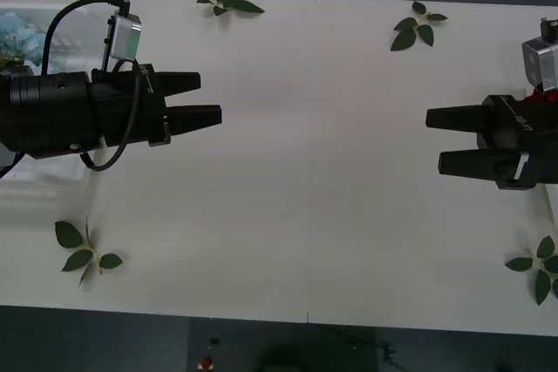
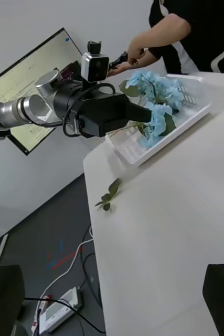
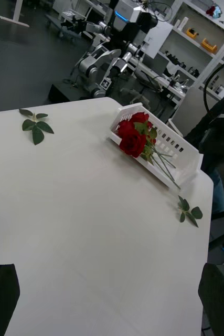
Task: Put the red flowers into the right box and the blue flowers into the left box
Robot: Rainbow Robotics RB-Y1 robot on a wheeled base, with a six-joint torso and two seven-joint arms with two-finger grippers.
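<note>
Across the bare worktop [image 1: 305, 172] we hold both jaws released, left gripper [image 1: 209, 100] facing right gripper [image 1: 436, 138]. Blue flowers [image 2: 156, 102] already lie in the left box [image 2: 193, 113], red flowers [image 3: 134, 135] in the right box [image 3: 180, 152]; sorting looks finished, so next we only retreat.

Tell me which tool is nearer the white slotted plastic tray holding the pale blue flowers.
Left. The left tool hovers beside the white slotted plastic tray of pale blue flowers at the table's left end; the right tool hangs over the opposite end.
</note>
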